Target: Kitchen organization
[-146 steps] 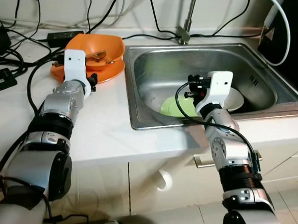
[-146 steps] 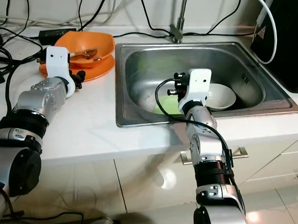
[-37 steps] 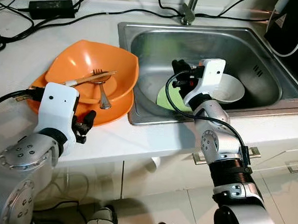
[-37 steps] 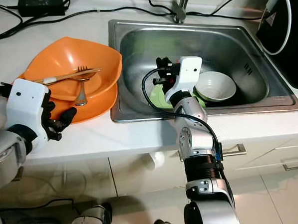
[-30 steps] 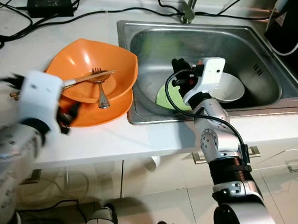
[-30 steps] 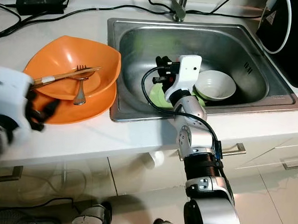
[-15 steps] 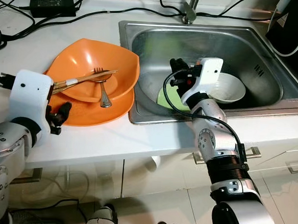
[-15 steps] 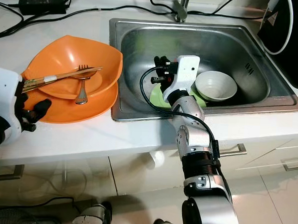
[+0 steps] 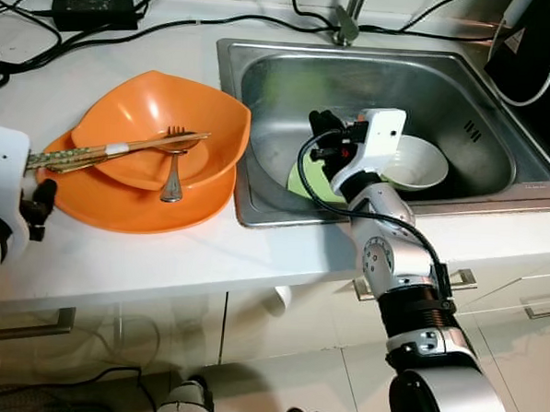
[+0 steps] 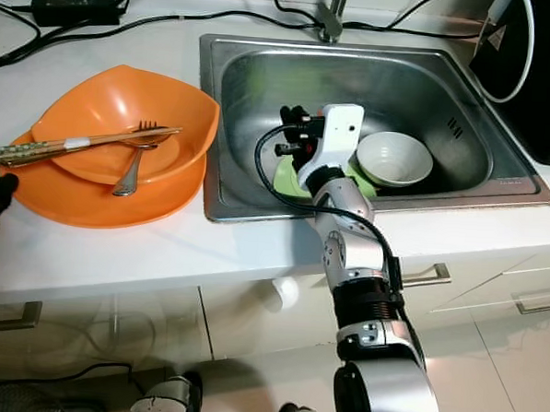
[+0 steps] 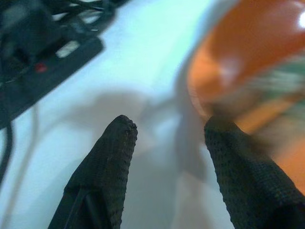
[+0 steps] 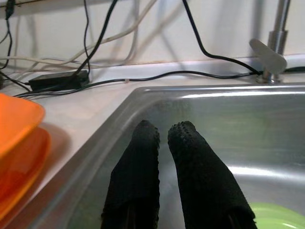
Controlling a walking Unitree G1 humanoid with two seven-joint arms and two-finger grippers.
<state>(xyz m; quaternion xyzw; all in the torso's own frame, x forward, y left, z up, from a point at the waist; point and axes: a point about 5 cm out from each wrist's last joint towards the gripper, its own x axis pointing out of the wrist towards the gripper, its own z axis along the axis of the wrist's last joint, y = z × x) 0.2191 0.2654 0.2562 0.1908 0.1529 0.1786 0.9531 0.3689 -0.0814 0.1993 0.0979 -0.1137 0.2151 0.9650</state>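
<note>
The left hand (image 11: 167, 143) is hovering open beside the orange plate (image 9: 136, 208), drawing back from it, though that view is blurry. The right hand (image 12: 164, 138) is waiting, fingers together and empty, over the sink (image 9: 497, 195) above the green plate (image 9: 304, 182).

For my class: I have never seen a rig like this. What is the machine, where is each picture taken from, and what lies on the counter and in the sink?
It is a humanoid robot. Two pictures come from its head, two from its wrists. The left tool, fingers apart, holds nothing beside the orange bowl, which sits on an orange plate and holds a fork and chopsticks. The right tool, fingers nearly together, hangs over the sink, where a white bowl and green plate lie.
</note>
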